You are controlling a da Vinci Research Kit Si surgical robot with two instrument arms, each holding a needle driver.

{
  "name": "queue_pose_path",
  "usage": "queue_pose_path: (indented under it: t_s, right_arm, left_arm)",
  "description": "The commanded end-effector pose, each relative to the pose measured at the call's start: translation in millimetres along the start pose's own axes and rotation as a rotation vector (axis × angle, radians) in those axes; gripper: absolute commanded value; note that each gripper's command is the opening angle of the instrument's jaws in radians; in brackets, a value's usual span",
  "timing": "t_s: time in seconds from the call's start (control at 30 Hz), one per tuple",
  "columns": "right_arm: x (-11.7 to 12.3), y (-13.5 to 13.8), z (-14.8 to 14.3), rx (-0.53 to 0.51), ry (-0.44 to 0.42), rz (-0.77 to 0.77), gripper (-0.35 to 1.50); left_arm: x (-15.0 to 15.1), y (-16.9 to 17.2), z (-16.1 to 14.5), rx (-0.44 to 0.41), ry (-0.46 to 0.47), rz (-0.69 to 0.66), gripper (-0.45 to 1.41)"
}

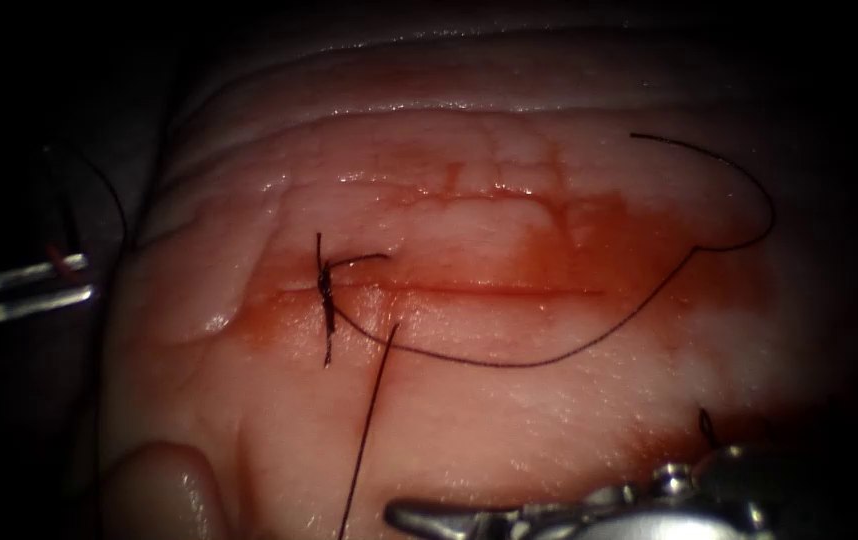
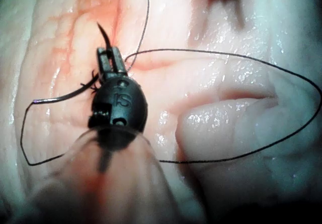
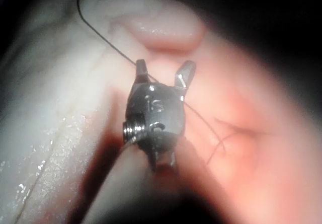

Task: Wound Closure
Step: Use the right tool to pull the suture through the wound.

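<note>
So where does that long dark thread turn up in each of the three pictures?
Endoscope view: the thread curves from the knot, below the cut, then loops right.
Left wrist view: the thread rings the rounded tissue fold.
Right wrist view: the thread passes the open jaws of the right tool.
Shared landmark: that fold.

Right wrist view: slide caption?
Right tool, jaws open and empty, above tissue; thread passes beside it.

The left tool (image 2: pixel 111 63) has a dark rounded wrist housing stamped "IS" and two slim, flat, parallel jaws. The right tool (image 3: pixel 165 74) is bright silver metal, also stamped "IS", with a small round screw at 9 o'clock on its housing and short spoon-shaped jaws.
</note>
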Motion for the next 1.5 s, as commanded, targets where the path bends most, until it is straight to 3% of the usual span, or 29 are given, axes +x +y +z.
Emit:
queue_pose_path:
  t_s: [0.03,0.23,0.27,0.4,0.53,0.73,0.77,0.8,0.83,0.9,1.07,1.3,1.33,1.4,1.47,1.5]
  right_arm:
    - [-2.4,0.6,1.5,-0.015,-0.016,-0.009,1.22]
    - [-7.8,2.4,4.6,-0.065,-0.07,-0.087,1.28]
    - [-10.4,3.1,6.1,-0.069,-0.088,-0.107,1.3]
    - [-13.6,4.5,8.1,-0.08,-0.104,-0.127,1.3]
    - [-14.9,5.5,9.3,-0.101,-0.105,-0.126,1.27]
    - [-15.3,4.9,10.2,-0.106,-0.112,-0.135,1.15]
    - [-15.3,4.8,10.2,-0.106,-0.112,-0.136,0.98]
    - [-15.4,4.5,10.0,-0.085,-0.124,-0.146,-0.13]
    - [-15.3,4.4,10.0,-0.072,-0.131,-0.116,-0.35]
    - [-15.1,4.2,9.8,-0.086,-0.144,-0.045,-0.35]
    - [-14.2,3.4,8.8,-0.095,-0.155,-0.035,-0.35]
    - [-8.2,-2.4,3.8,-0.063,-0.141,-0.015,-0.35]
    - [-6.2,-4.0,2.9,-0.055,-0.134,-0.02,-0.35]
    - [-5.3,-4.6,2.5,-0.05,-0.129,-0.016,-0.35]
    - [-1.7,-7.1,1.3,-0.032,-0.108,-0.029,-0.35]
    - [-1.7,-7.1,1.3,-0.032,-0.108,-0.029,-0.35]
  left_arm:
    - [-0.3,0.3,0.7,0.0,0.001,0.0,-0.45]
    - [-0.5,0.4,0.9,-0.002,0.001,0.008,-0.45]
    - [-0.5,0.4,1.0,-0.002,0.001,0.008,-0.45]
    - [-0.6,0.4,1.0,-0.002,0.001,0.008,-0.45]
    - [-0.6,0.5,1.0,-0.003,-0.001,0.002,-0.45]
    - [-0.6,0.5,1.0,-0.003,-0.001,0.003,-0.45]
    - [-0.5,0.5,1.0,-0.003,-0.001,0.003,-0.45]
    - [-0.5,0.5,1.0,-0.003,-0.002,0.003,-0.45]
    - [-0.5,0.5,0.9,-0.003,-0.002,0.003,-0.45]
    - [-0.5,0.5,0.9,-0.003,-0.002,0.003,-0.45]
    - [-0.5,0.5,0.9,-0.003,-0.001,0.003,-0.45]
    - [-0.6,0.5,1.1,-0.002,-0.001,-0.003,-0.45]
    - [-0.6,0.6,1.2,-0.005,-0.001,-0.002,-0.45]
    - [-0.6,0.6,1.2,-0.005,-0.001,-0.002,-0.45]
    - [-0.6,0.7,1.3,-0.006,0.001,-0.002,-0.45]
    - [-0.6,0.7,1.3,-0.006,0.001,-0.002,-0.45]
